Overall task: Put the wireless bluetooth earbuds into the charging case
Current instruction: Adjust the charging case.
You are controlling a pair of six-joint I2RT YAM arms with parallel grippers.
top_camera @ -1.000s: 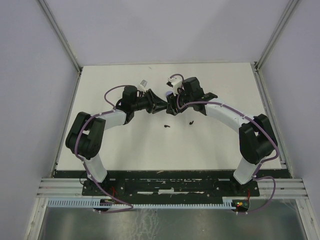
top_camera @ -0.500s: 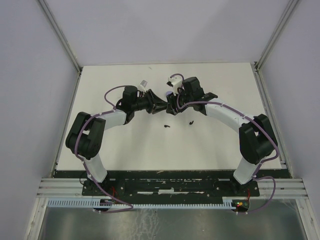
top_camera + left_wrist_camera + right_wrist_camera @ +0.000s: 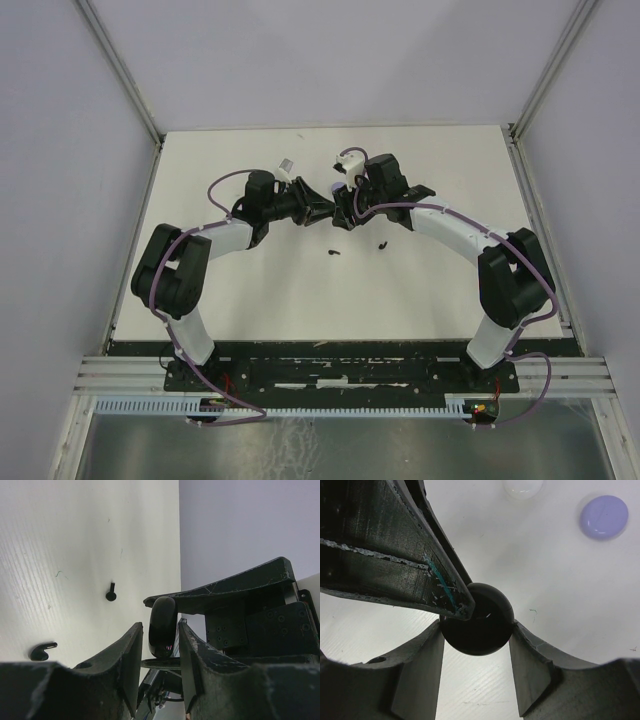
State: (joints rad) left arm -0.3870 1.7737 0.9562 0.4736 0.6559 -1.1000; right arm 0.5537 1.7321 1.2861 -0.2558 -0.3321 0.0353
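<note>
Black round case [image 3: 481,636] is held above table [image 3: 250,290] centre by both arms: L gripper [image 3: 161,630] is clamped on its flat faces, R gripper [image 3: 476,630] is clamped across its rim. 2 black earbuds [image 3: 111,594] are seen loose on table nr the grippers, outside case.

We saw the round black case [image 3: 476,625] turned on edge; one black earbud [image 3: 334,252] and a second earbud [image 3: 382,243] lay loose nearby, apart.

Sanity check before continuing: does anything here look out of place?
Two black earbuds lie loose on the table, outside any case, while both sets of jaws grip one black round case.
</note>
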